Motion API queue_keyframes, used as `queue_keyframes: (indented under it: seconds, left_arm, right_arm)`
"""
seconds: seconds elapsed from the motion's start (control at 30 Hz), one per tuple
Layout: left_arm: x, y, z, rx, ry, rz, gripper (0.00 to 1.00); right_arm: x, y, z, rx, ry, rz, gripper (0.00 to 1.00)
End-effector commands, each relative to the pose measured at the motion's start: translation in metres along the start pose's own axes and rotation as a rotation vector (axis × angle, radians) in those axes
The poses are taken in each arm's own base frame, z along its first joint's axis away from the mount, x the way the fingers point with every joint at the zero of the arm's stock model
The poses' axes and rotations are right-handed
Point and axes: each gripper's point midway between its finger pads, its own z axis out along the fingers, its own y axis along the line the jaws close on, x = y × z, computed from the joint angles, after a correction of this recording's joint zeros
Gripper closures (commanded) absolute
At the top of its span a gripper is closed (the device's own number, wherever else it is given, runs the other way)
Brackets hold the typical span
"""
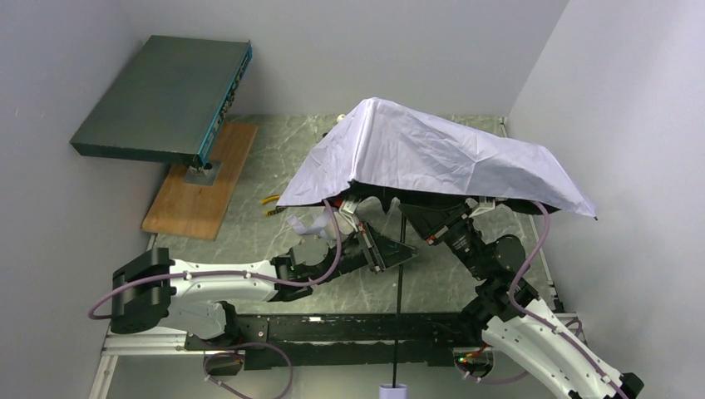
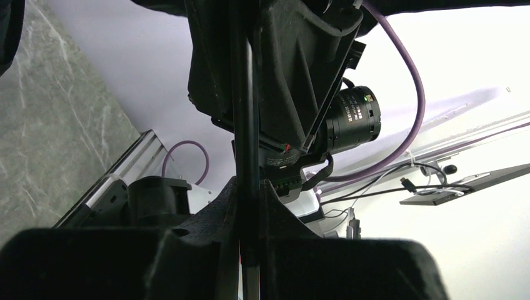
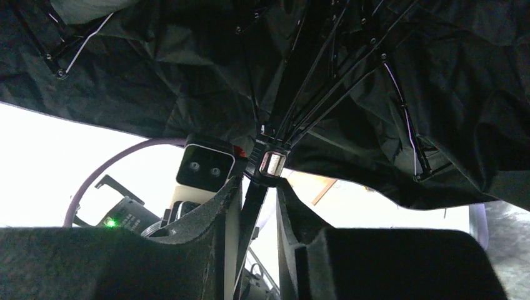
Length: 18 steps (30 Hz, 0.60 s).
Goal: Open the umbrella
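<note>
A: From above, where is the umbrella (image 1: 432, 158)?
B: Over the table (image 1: 278, 162); pale canopy spread and creased, beyond both wrists; thin black shaft (image 1: 398, 332) running to the handle (image 1: 392, 390) at the near edge.
A: Left wrist?
B: Left claw (image 2: 248, 206) clamped on the shaft; the other arm's wrist just above.
A: Right wrist?
B: Right claw (image 3: 257, 200) closed around the shaft under the runner (image 3: 272, 164); dark underside and ribs overhead.

The umbrella (image 1: 432, 154) spreads above the table (image 1: 283, 158), middle and right — a board (image 1: 187, 208) lies on its left.
</note>
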Motion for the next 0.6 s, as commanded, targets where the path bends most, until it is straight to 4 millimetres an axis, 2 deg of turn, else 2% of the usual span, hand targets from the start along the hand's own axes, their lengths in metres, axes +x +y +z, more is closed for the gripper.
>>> queue_keyframes:
  seconds: [0.0,0.23,0.43,0.57]
  left_arm:
    - [-0.002,-0.068,0.001,0.187,0.011,0.044,1.00]
    - [0.002,-0.076,0.005,0.137,0.038,0.138,1.00]
    - [-0.006,-0.078,0.003,0.107,0.014,0.178,1.00]
    - [-0.011,-0.075,0.000,0.089,-0.004,0.187,1.00]
  right_arm:
    - [-0.005,0.003,0.005,-0.018,-0.028,0.000,0.77]
    - [0.003,0.002,0.008,-0.016,0.009,0.024,0.76]
    - [0.007,0.004,0.005,-0.029,0.026,0.051,0.67]
    - [0.009,0.008,0.004,-0.042,0.039,0.057,0.69]
